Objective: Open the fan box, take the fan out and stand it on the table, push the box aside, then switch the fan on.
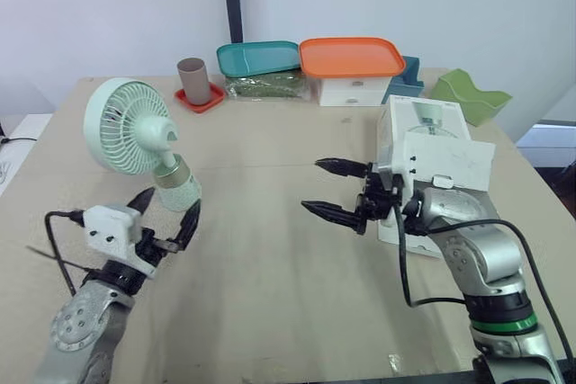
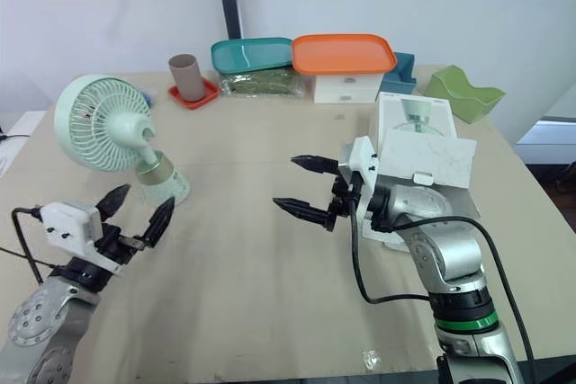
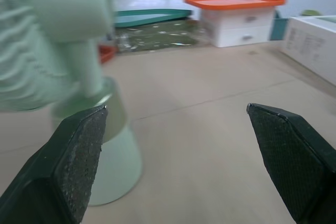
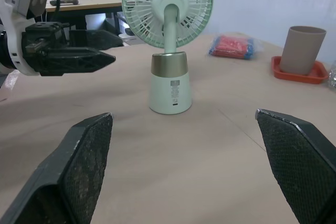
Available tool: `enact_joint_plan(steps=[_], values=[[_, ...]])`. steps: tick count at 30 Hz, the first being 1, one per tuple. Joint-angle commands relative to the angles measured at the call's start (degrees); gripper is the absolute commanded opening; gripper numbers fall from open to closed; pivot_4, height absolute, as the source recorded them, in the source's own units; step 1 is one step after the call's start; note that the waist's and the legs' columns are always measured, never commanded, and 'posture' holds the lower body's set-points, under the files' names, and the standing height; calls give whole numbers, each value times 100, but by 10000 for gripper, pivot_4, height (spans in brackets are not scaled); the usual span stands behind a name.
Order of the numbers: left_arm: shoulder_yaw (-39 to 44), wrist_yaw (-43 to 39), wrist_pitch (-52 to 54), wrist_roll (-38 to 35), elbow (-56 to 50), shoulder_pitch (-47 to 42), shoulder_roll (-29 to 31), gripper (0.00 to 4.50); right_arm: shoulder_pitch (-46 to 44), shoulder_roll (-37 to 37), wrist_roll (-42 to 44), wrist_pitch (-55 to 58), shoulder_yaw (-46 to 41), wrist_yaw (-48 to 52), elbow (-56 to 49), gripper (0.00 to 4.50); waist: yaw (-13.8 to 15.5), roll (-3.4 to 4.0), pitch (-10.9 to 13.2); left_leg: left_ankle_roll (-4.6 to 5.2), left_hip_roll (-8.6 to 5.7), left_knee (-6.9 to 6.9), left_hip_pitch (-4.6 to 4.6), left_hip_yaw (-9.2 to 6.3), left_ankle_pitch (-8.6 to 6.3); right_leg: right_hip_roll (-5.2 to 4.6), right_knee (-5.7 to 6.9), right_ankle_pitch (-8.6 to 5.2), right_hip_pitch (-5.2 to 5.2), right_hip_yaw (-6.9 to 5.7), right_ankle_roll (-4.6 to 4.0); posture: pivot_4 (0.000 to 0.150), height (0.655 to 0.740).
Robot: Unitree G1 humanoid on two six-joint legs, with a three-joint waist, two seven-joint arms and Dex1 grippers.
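I see the fan point(image 1: 135, 132) standing upright on the table point(image 1: 270, 276), its base just ahead of my left gripper point(image 1: 171, 202), whose fingers are spread wide and not touching it. My right gripper point(image 1: 313, 186) is spread too, tips pointing toward the fan, well apart from it. The fan box point(image 1: 432, 146) lies just behind that gripper.

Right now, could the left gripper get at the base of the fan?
Probably yes. The left gripper is open just short of the fan base, which stands upright on the table, and nothing lies between them.
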Motion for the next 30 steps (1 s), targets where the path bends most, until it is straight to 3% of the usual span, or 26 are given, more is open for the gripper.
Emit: enact_joint_plan(steps=[1, 18, 26, 30], values=[[464, 186, -65, -144, -238, 31, -2, 45000, -107, 20, 8, -141, 9, 99, 15, 44496, 0, 0, 0, 0, -1, 0, 0, 0, 0, -1, 0, 0, 0, 0, 0, 1500, 7400], [1441, 444, 31, -774, 89, -277, 211, 45000, -200, 29, -164, -452, 113, 401, 366, 44496, -6, -1, 0, -2, 0, 0, 1, 1, 0, 1, 0, 2, 0, 0, -3, 1500, 7400], [1500, 429, 190, -712, 514, -817, 623, 45000, -107, 28, -209, -544, 94, 415, 358, 44496, -4, -2, -1, -4, 0, 0, 2, 1, 1, 2, 0, 2, 1, -1, -3, 1500, 7400], [1550, 287, 515, -1030, 670, -1007, 874, 45000, -91, 27, -244, -613, 72, 376, 379, 44496, -10, -4, 0, -6, 2, 0, 0, 0, -1, 2, 1, 3, -2, -3, -4, 1500, 7400]])
